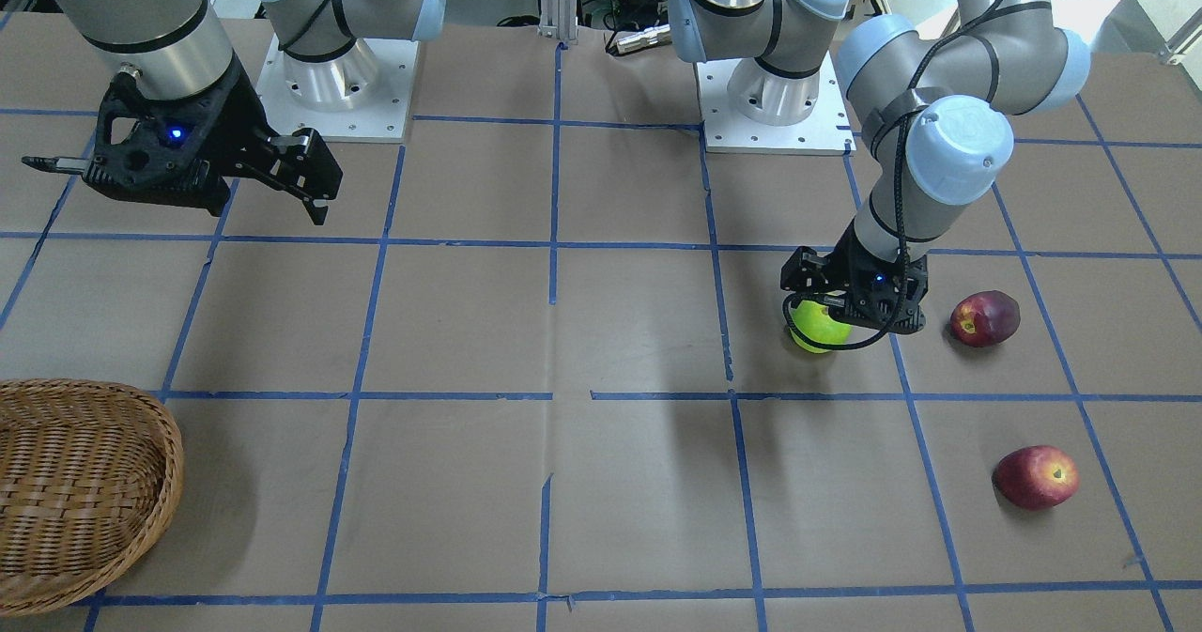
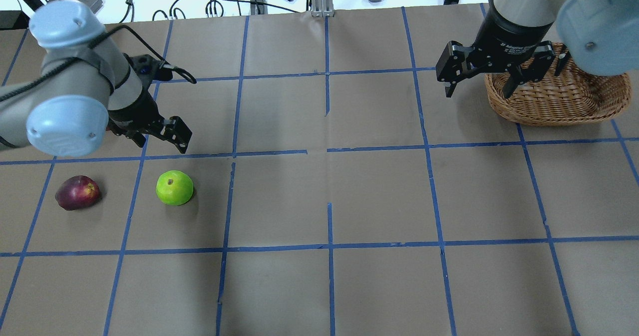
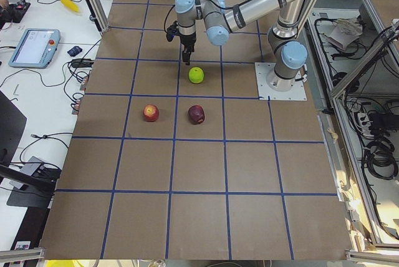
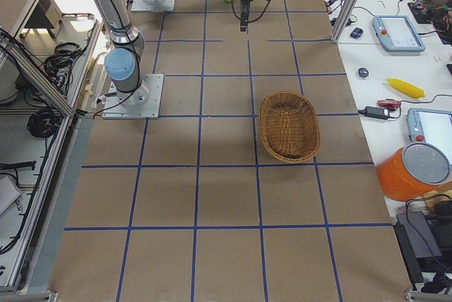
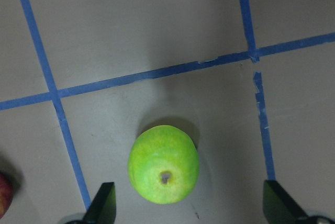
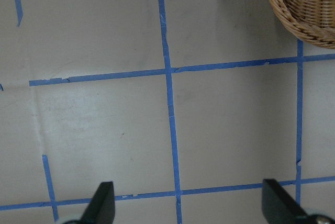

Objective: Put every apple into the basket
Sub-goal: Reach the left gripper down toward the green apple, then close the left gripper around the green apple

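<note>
The lime green apple (image 1: 815,329) lies on the brown table, also seen in the overhead view (image 2: 174,187). My left gripper (image 1: 853,309) hangs open just above it. In the left wrist view the green apple (image 5: 164,164) sits between the two spread fingertips (image 5: 103,204). The dark purplish-red apple (image 1: 984,318) lies beside it, and the red apple with a yellowish blush (image 1: 1036,477) lies further out. My right gripper (image 2: 478,87) is open and empty, hovering next to the wicker basket (image 2: 559,99), which holds nothing.
Blue tape lines grid the table. The basket (image 1: 84,491) stands on the side far from the apples, several grid squares away. The two arm bases (image 1: 333,78) stand at the robot's edge. Cables and small devices lie beyond the table's far edge (image 2: 219,1).
</note>
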Tool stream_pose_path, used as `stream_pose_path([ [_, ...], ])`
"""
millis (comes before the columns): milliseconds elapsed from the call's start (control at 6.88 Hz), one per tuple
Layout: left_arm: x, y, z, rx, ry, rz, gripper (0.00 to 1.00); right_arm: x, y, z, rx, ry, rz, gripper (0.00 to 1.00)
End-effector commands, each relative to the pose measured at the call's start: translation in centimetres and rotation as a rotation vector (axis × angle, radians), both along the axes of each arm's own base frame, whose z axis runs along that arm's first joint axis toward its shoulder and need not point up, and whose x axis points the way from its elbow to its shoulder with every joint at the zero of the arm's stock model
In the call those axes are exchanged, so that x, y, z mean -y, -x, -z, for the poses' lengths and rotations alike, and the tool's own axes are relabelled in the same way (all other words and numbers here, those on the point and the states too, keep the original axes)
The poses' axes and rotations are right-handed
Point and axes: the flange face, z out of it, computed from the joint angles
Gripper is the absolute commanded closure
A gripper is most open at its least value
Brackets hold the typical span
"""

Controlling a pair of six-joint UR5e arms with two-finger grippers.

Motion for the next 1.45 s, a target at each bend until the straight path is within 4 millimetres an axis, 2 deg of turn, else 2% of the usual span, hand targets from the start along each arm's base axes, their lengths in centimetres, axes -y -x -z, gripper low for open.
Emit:
stream_pose_path([
  [0, -0.8, -2.2, 3.6, -0.01, -0.044, 0.017, 0.0, 0.0, 0.0, 0.0, -0.001, 0.0, 0.0, 0.0],
  [145, -1.5, -2.3, 5.2, -0.024, -0.08, 0.005, 0.0, 0.0, 0.0, 0.0, 0.002, 0.0, 0.0, 0.0],
  [582, -1.4, -2.4, 7.2, -0.029, -0.113, 0.002, 0.0, 0.4, 0.2, 0.1, -0.008, 0.013, -0.002, 0.0],
  [727, -1.3, -2.4, 7.5, -0.03, -0.112, -0.002, 0.07, 0.8, 0.1, 0.2, -0.003, 0.029, -0.002, 0.0],
  [873, -1.1, -2.4, 7.3, -0.028, -0.103, -0.002, 0.5, 1.0, 0.2, 0.5, -0.003, 0.024, 0.0, 0.0],
  [1018, -0.8, -2.5, 6.6, -0.022, -0.086, -0.023, 0.72, 1.1, 0.2, 0.7, -0.003, 0.021, -0.002, 0.0],
  [1164, 0.3, -1.5, 5.3, -0.016, -0.05, -0.105, 0.73, 1.2, 0.3, 0.7, -0.003, 0.021, 0.0, 0.0],
  [1309, 2.1, 0.5, 3.1, -0.007, -0.014, -0.183, 0.73, 1.3, 0.3, 0.8, -0.003, 0.02, 0.001, 0.0],
])
